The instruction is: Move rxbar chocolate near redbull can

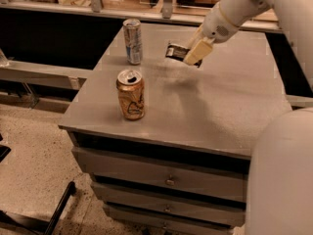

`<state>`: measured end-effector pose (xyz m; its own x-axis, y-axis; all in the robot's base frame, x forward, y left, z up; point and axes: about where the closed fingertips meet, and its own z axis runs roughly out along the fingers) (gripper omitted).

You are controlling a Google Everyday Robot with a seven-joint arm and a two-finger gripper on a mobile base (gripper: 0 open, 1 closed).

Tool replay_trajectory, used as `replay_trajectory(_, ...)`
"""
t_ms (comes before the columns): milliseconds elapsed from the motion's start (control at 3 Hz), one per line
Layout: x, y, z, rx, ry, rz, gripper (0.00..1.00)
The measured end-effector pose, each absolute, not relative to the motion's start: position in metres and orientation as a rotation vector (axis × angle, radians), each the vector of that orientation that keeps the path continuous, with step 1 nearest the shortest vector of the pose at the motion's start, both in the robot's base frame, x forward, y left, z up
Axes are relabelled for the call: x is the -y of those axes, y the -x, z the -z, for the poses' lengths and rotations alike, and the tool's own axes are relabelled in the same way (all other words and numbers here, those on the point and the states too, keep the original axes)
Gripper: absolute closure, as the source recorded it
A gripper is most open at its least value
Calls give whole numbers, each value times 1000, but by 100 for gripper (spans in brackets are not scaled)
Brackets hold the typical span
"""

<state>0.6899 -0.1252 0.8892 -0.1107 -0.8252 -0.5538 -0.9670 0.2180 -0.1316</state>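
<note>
The redbull can (132, 40) stands upright at the back left of the grey cabinet top (230, 106). My gripper (193, 54) is shut on the rxbar chocolate (176, 51), a flat black bar with a pale patch at its left end. It holds the bar above the back middle of the top, a short way right of the redbull can. The bar's right end sticks out past my cream fingers (198, 50).
A shorter tan-gold can (131, 94) with brown markings stands upright at the front left of the top. Drawers (166, 180) run below the front edge. My white arm (244, 4) reaches in from the upper right, and a white part of the robot (281, 180) fills the lower right corner.
</note>
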Motion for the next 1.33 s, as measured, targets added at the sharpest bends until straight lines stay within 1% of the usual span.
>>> replay_trajectory(333,87,-708,-882,-1956,1656,-402,100)
replay_trajectory(667,67,-722,-874,-1977,1643,-390,83)
replay_trajectory(1000,59,-732,-862,-2031,1638,-327,59)
replay_trajectory(1333,54,-735,-848,-2062,1653,-314,36)
